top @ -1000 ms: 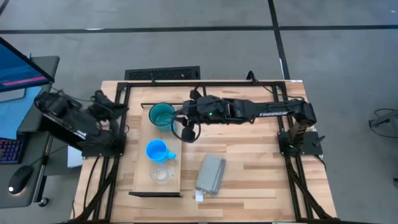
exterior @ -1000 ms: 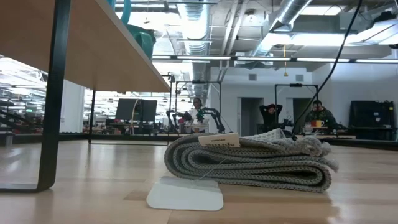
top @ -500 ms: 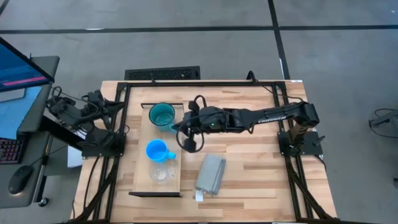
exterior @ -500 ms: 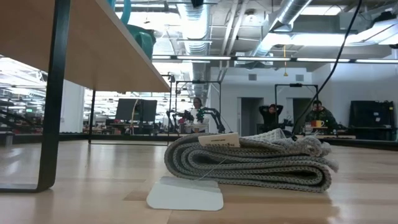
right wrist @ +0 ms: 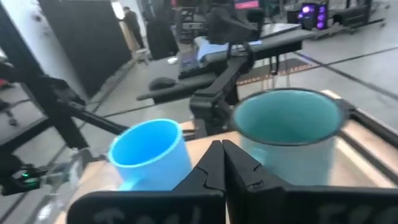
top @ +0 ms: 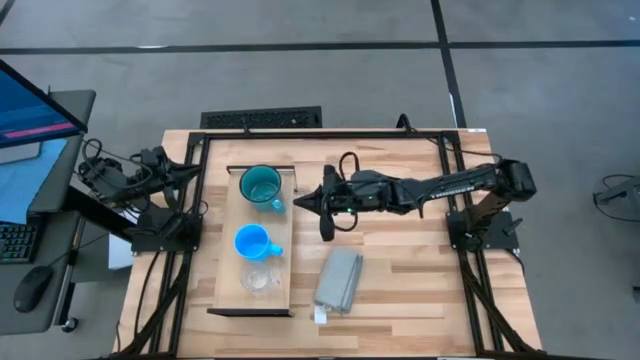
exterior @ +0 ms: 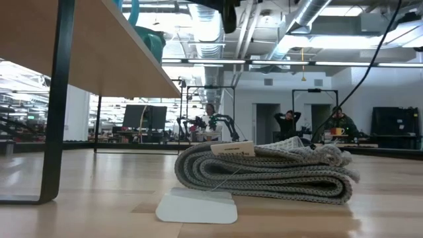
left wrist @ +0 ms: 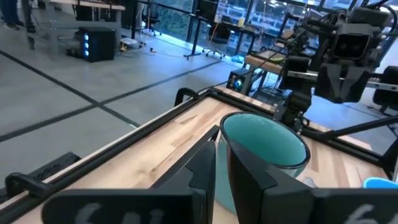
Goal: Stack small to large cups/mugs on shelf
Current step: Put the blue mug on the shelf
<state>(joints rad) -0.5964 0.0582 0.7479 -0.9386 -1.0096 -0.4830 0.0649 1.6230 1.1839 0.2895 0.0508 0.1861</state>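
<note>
Three cups stand in a row on the light wood shelf (top: 226,215), each on its base: a teal mug (top: 260,186) at the far end, a blue mug (top: 250,242) in the middle, and a clear cup (top: 260,280) at the near end. My right gripper (top: 309,200) hovers shut and empty just right of the teal mug (right wrist: 286,134), pointing at it and at the blue mug (right wrist: 149,152). My left gripper (left wrist: 222,165) is shut and empty. It is drawn back at the table's left edge (top: 190,173), facing the teal mug (left wrist: 264,146).
A folded grey cloth (top: 338,278) with a white tag lies on the table right of the shelf's near end and shows in the middle of the low view (exterior: 264,172). The shelf is raised on dark legs (exterior: 56,99). Bare tabletop (top: 420,280) lies to the right.
My right gripper has drawn back from the teal mug toward the table's right edge and sunk, so that it now dips into the top of the low view, and its fingers have come together. My left arm has stayed at the table's left edge, but its gripper has turned.
</note>
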